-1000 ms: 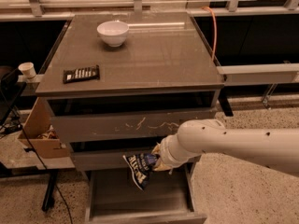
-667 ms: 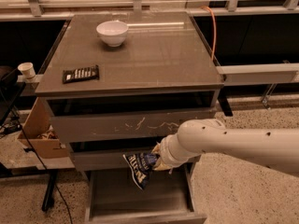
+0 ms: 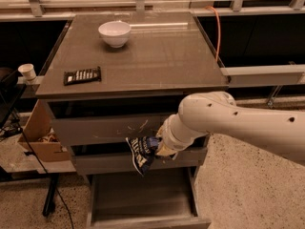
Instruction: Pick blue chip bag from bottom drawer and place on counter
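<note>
Gripper [image 3: 160,146] clamped on the bag [image 3: 141,153], which hangs before the middle drawer [image 3: 102,162], above the open bottom drawer [image 3: 143,202] — raise it clear of the counter [image 3: 162,56] edge before you move inward.

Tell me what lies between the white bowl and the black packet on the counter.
Only bare counter, per the camera view. The gripper, lower down, holds the blue chip bag.
</note>
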Controlling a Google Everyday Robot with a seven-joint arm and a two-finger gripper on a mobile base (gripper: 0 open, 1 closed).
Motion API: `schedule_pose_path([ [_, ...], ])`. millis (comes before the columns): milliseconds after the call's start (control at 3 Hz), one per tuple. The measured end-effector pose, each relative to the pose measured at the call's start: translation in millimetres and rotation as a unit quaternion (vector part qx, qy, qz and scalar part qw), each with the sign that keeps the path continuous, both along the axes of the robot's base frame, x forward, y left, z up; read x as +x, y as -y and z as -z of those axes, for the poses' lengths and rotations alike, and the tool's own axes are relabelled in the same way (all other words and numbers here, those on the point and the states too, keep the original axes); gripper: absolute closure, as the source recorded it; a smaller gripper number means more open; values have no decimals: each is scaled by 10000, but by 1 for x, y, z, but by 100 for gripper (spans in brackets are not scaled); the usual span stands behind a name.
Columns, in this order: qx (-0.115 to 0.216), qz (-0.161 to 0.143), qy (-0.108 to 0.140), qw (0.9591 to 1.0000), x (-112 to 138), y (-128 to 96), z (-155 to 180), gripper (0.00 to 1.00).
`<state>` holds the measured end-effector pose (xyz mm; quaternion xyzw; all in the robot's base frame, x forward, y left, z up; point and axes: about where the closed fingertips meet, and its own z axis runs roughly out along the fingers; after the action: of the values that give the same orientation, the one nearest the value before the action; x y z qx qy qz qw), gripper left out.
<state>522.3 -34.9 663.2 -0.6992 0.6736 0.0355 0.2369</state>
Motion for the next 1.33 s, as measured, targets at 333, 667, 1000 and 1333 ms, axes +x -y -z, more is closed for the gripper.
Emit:
schedule_pose_path([
  [333,-177,221,183,9994,12,-1,-103,100],
  [667,-264,169,22,9995,4,3,-94,100],
  [1000,-112,335,-94,9993,9,-5,-106,100],
  [1333,19,497,-235,9985,19,-12,-140,100],
])
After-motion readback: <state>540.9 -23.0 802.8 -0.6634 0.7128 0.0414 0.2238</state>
